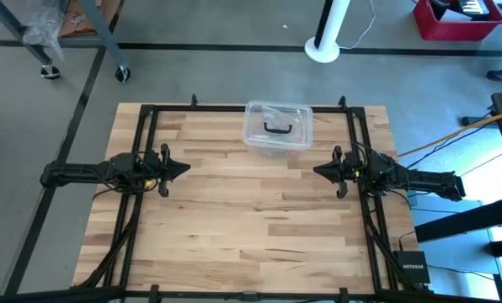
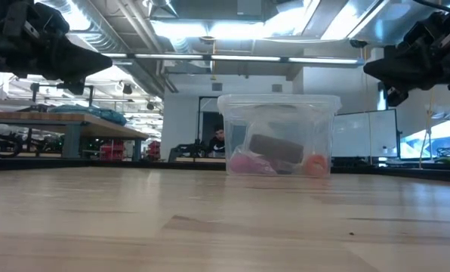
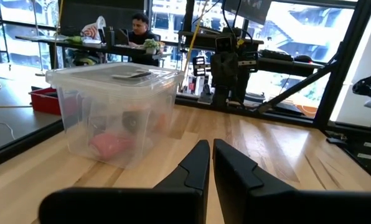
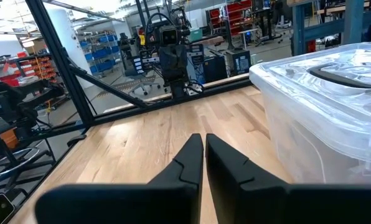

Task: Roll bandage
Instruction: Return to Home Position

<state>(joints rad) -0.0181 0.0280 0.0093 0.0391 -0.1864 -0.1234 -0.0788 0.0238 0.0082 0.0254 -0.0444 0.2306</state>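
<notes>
Though the clear walls blur it, the bandage point(image 2: 276, 148) looks to be the dark brownish roll inside the box point(image 2: 240, 113), lying tilted between a pink item point(image 2: 246, 164) and an orange item point(image 2: 314, 165); not certain of that reading. No strip lies out on the surface point(image 1: 251, 227), so there is no long axis to follow, only a compact roll. Box at far middle edge, lid on, black handle point(image 1: 277, 128) on top. At the left side, left gripper point(image 1: 184, 167) raised off the wood, pointing inward, jaws pressed together on nothing. At the right side, right gripper point(image 1: 317, 171) mirrored, jaws likewise clenched empty. Box lies beyond and between both, with the right one nearer. Judgement: rolling done and stowed, arms at or near rest pose, no reach called for.
</notes>
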